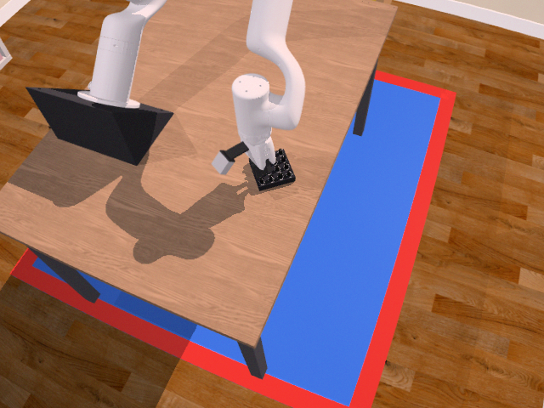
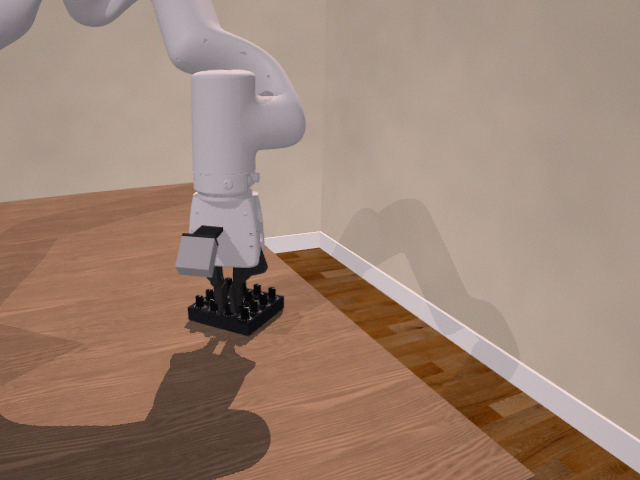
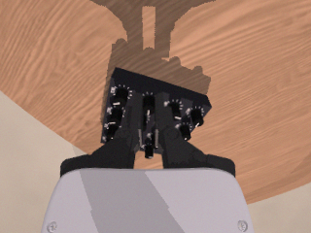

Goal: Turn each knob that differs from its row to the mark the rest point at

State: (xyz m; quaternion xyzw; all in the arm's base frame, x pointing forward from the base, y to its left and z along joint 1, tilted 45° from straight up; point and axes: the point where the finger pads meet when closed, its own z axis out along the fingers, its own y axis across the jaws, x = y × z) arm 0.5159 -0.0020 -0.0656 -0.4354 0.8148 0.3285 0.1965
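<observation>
The black knob box stands flat on the table, with several black knobs on top. My gripper points straight down over it. It is shut on a knob, with one finger on either side. That knob is the second along one outer edge, beside the corner knob. Its short white line shows between the fingers in the wrist view. I see no socket and cannot read the names, so I cannot tell which knob this is. The fingers hide several inner knobs.
Neighbouring knobs stand close around both fingers. A grey block on a black bracket sticks out from the gripper's side. The table edge lies beyond the box. The arm's black pedestal stands at the left in the top view.
</observation>
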